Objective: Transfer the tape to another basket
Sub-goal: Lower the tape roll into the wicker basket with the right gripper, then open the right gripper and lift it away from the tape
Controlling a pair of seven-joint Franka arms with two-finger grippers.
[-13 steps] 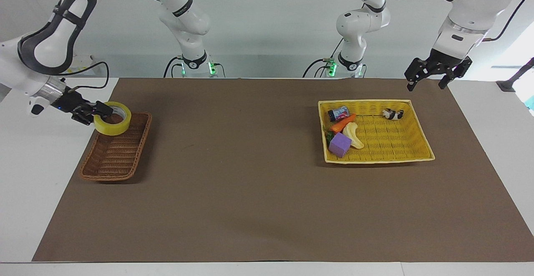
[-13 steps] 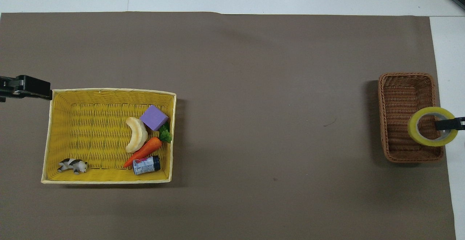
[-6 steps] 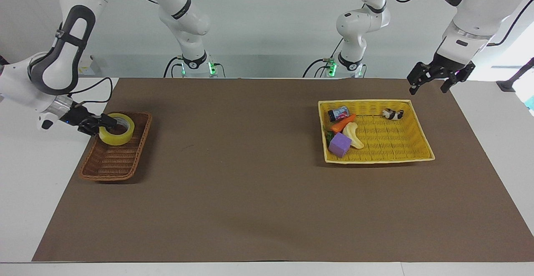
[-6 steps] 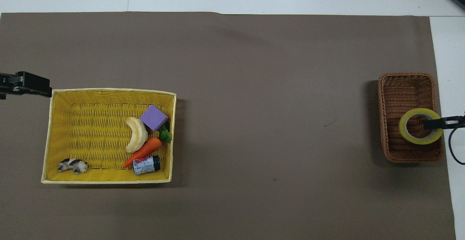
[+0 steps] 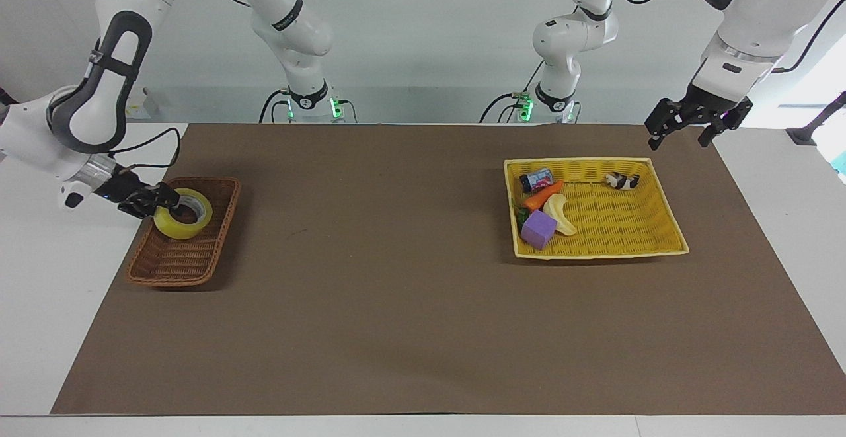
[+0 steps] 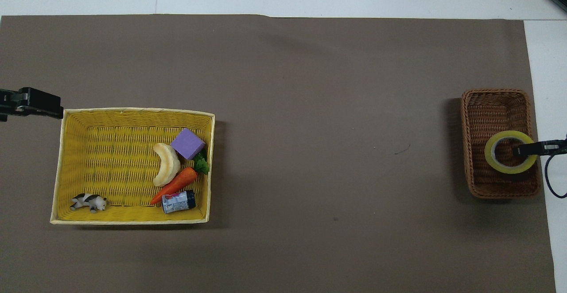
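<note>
While flat in the brown basket (image 5: 182, 242), tape (image 5: 183, 213), right gripper (image 5: 160, 202) at its rim, grip unclear; left gripper (image 5: 687, 123) open above the table (image 5: 423, 331).

Bright, even overhead light, soft shadows beside both baskets, sharp focus, blown-out glare at one edge

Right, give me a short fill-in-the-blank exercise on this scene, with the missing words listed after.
1. The tape lies in the ____ wicker basket.
2. The purple block sits in the ____ basket.
3. The right gripper reaches into the tape's ____.
4. The left gripper waits in the air with its fingers ____.

Missing words: brown; yellow; core; open
</note>
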